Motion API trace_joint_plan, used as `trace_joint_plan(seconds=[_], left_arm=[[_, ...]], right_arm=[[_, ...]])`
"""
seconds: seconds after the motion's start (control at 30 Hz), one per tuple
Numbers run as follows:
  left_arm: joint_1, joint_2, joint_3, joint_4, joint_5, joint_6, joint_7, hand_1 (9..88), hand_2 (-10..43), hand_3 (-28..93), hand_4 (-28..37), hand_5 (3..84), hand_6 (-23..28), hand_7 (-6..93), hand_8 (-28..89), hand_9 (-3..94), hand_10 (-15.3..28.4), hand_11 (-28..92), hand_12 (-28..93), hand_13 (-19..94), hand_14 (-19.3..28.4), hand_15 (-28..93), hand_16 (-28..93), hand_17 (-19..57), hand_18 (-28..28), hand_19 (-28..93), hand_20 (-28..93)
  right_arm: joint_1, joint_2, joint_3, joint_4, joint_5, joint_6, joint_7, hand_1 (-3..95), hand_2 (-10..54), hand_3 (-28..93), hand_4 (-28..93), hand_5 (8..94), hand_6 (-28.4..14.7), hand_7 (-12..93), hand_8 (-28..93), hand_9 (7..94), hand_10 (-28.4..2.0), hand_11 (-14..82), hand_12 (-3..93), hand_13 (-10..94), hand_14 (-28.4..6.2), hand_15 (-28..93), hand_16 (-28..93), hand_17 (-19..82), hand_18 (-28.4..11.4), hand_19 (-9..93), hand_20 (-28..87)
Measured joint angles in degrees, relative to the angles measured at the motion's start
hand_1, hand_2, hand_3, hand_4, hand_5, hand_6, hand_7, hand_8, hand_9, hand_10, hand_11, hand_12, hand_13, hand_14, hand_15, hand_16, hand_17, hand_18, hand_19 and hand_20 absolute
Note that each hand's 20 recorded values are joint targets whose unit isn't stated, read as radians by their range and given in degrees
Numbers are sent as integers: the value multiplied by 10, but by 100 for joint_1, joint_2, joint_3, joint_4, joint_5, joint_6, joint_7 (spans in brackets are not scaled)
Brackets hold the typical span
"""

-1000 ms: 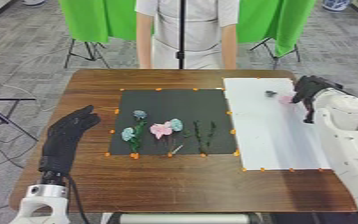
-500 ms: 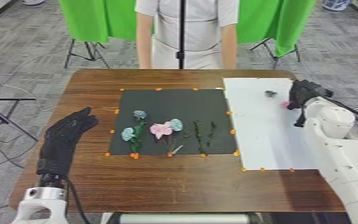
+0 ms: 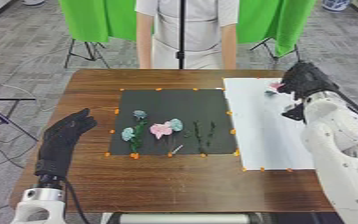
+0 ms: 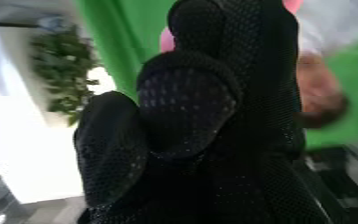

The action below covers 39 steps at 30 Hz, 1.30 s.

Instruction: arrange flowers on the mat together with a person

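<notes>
The right hand [image 3: 307, 82] is partly closed, its black-gloved fingers bent around a pink flower [image 3: 278, 87] above the far part of the white sheet [image 3: 269, 135], toward the counter's [image 3: 167, 187] far right corner. In the right wrist view, pink petals come out on both sides of the bent fingers [image 4: 189, 102]; how firmly they are pinched, I cannot tell. That view also takes in a leafy plant [image 4: 60, 70] and green cloth [image 4: 118, 30] beyond the glove.

The head view gives the layout. Just beside the held flower is a small grey-blue flower [image 3: 270, 93], near the sheet's far edge. To the left of the sheet, at mid-counter, lies the dark mat [image 3: 171, 102], orange bits along its edges. On its left half are a blue flower [image 3: 140, 114], a paler blue one [image 3: 128, 134] and a green stem [image 3: 135, 145]; at its middle, a pink bloom [image 3: 161, 130] touches a light blue bloom [image 3: 175, 124]; nearer its right edge, green sprigs [image 3: 212, 133]. By the counter's left edge, the left hand [image 3: 63, 132] is partly closed, fingers bent.
</notes>
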Motion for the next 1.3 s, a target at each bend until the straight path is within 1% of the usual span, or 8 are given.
trace_joint_plan(seconds=[0.1, 0.17, 0.3, 0.43, 0.63, 0.8, 1.03, 1.3], left_arm=[[13, 0, -6, -26, 0, 5, -30, 310, -3, 642, -152, 511, 7, 159, -74, 478, 126, 192, 144, 367, 173, 188, 48, 55, 137, 103, 224], [25, -3, -12, -53, 2, 5, -69, 309, -4, 643, -152, 509, 8, 158, -73, 477, 127, 193, 144, 366, 173, 189, 48, 55, 137, 103, 224], [28, -11, -22, -65, 8, -43, -150, 308, -4, 641, -153, 509, 8, 156, -72, 474, 128, 190, 143, 364, 173, 187, 48, 54, 137, 105, 224], [25, -12, -13, -68, 8, -62, -246, 306, -4, 640, -152, 506, 8, 153, -71, 471, 128, 188, 143, 362, 173, 185, 48, 52, 138, 106, 223], [-72, -7, 23, -39, 21, -236, -365, 307, -4, 639, -152, 505, 8, 150, -70, 470, 128, 187, 144, 359, 174, 183, 49, 51, 138, 107, 222], [-151, 4, 40, -20, 24, -305, -392, 304, -5, 640, -151, 506, 10, 150, -69, 466, 128, 186, 144, 358, 175, 185, 49, 49, 138, 107, 221], [-158, 17, 35, -8, 22, -312, -392, 301, -7, 642, -152, 498, 21, 143, -66, 460, 129, 184, 145, 355, 175, 184, 48, 46, 138, 108, 219], [-157, 17, 36, -5, 22, -344, -388, 300, -9, 641, -152, 496, 21, 142, -64, 457, 129, 181, 145, 353, 174, 181, 50, 44, 139, 107, 217]], right_arm=[[18, -369, -270, -410, -8, -170, -56, 914, -95, -283, 343, 841, 17, 215, 84, 937, -80, 309, 238, 937, 1, 574, 164, 734, -72, 889, 279], [66, -629, -513, -485, -19, -345, -142, 913, -95, -283, 345, 841, 17, 214, 85, 937, -80, 310, 237, 937, 1, 574, 164, 733, -72, 892, 276], [126, -1109, -956, -363, -36, -501, -276, 911, -95, -283, 347, 842, 20, 207, 80, 937, -83, 335, 217, 937, 1, 585, 159, 733, -73, 908, 270], [125, -1383, -1248, -218, -95, -529, -403, 907, -95, -283, 352, 838, 26, 203, 80, 937, -82, 352, 200, 937, 2, 596, 155, 736, -75, 921, 265], [190, -1516, -1479, 108, -358, -590, -502, 898, -95, -283, 366, 828, 34, 186, 67, 937, -83, 357, 190, 937, 3, 600, 152, 735, -77, 928, 253], [196, -1528, -1490, 294, -503, -639, -505, 872, -95, -283, 365, 818, 33, 171, 54, 937, -84, 361, 180, 937, 2, 601, 152, 735, -78, 931, 251], [152, -1516, -1491, 429, -546, -731, -537, 830, -95, -283, 359, 805, 34, 158, 34, 937, -87, 363, 175, 937, 2, 602, 153, 734, -82, 932, 261], [99, -1533, -1448, 521, -708, -769, -654, 812, -95, -283, 368, 779, 35, 152, 20, 937, -88, 355, 178, 937, 1, 600, 155, 730, -85, 932, 272]])
